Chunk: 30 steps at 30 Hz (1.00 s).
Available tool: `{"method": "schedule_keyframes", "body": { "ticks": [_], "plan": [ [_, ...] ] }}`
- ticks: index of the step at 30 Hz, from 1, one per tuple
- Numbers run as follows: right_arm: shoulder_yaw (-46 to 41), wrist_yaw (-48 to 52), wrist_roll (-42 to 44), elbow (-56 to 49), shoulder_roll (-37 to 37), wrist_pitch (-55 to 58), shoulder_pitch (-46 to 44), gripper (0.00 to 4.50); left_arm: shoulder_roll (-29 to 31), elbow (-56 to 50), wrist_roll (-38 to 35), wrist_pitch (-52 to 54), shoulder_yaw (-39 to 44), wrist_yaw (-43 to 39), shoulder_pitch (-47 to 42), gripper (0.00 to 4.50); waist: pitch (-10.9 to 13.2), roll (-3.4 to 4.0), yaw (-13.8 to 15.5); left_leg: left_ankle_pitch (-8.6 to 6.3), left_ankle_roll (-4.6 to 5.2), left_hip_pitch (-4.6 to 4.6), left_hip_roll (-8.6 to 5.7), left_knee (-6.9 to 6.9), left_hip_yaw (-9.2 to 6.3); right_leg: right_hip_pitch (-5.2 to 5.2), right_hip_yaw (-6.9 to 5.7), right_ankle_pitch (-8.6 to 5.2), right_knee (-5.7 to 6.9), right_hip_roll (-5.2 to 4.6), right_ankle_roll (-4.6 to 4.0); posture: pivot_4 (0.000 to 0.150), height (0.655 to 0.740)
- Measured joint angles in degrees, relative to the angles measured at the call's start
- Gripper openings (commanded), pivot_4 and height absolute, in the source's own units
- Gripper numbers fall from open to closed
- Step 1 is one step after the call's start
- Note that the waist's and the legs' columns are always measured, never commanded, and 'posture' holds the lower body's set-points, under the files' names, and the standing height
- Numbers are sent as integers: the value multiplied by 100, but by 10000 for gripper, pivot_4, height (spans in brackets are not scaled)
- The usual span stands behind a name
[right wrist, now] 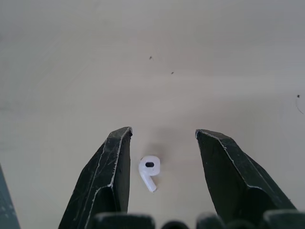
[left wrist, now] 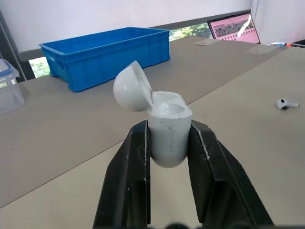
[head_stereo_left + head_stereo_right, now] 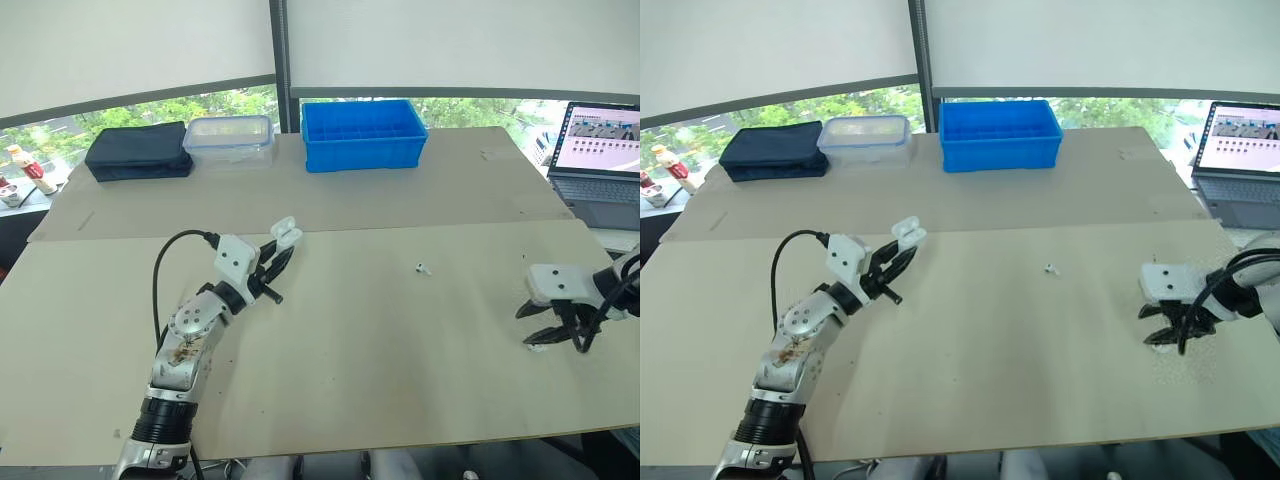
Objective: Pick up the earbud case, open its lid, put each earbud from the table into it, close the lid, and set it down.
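The white earbud case (image 2: 167, 129) is held above the table by my left gripper (image 3: 272, 268), which is shut on its body. Its lid (image 2: 132, 87) stands flipped open. One white earbud (image 3: 423, 267) lies on the table's middle right, also seen from the left wrist as the earbud (image 2: 286, 103). A second earbud (image 1: 148, 171) lies on the table between the open fingers of my right gripper (image 3: 552, 338), which hovers just over it at the right edge. The fingers stand either side of it without touching.
A blue bin (image 3: 362, 133), a clear lidded box (image 3: 230, 138) and a dark pouch (image 3: 140, 150) line the table's far side. A laptop (image 3: 600, 160) sits at the far right. A black cable (image 3: 170, 262) loops off my left arm.
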Motion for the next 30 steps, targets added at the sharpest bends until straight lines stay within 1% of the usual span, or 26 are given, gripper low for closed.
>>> {"method": "schedule_keyframes", "body": {
  "ticks": [3, 9, 18, 23, 30],
  "plan": [
    [86, 3, -74, 72, -36, -417, 163, 24199, 0, -5, 42, -2, 2, 13, 74, 5879, 0, 0, 19, -2, 3, 1, 0, 0, 6, -1, 6, 0, -1, 0, 0, 1500, 7400],
    [99, -9, -462, 513, -47, -1315, 180, 24199, -3, -27, 115, -2, -4, 18, 102, 5879, 0, 0, 49, -4, 6, 10, 0, 0, 14, 1, 12, 0, 2, 1, 1, 1500, 7400],
    [115, -125, -907, 1101, 167, -1968, -21, 24199, 25, -61, 118, -1, -11, -20, 166, 5879, 0, 0, 45, -4, 7, 18, 1, -2, 26, 1, 28, 0, 6, 4, 1, 1500, 7400],
    [127, -278, -1061, 1270, 322, -2548, -117, 24199, 26, -111, 118, 0, -23, -20, 166, 5879, 0, 0, 45, -5, 8, 21, 0, -2, 30, 1, 33, 0, 7, 4, 1, 1500, 7400],
    [279, -328, -1252, 1529, 347, -2922, -215, 24199, 32, -130, 118, 9, -24, -18, 167, 5879, 0, 0, 48, -5, 9, 24, 1, -2, 33, 2, 36, 1, 8, 5, 1, 1500, 7400]
  ]
}}
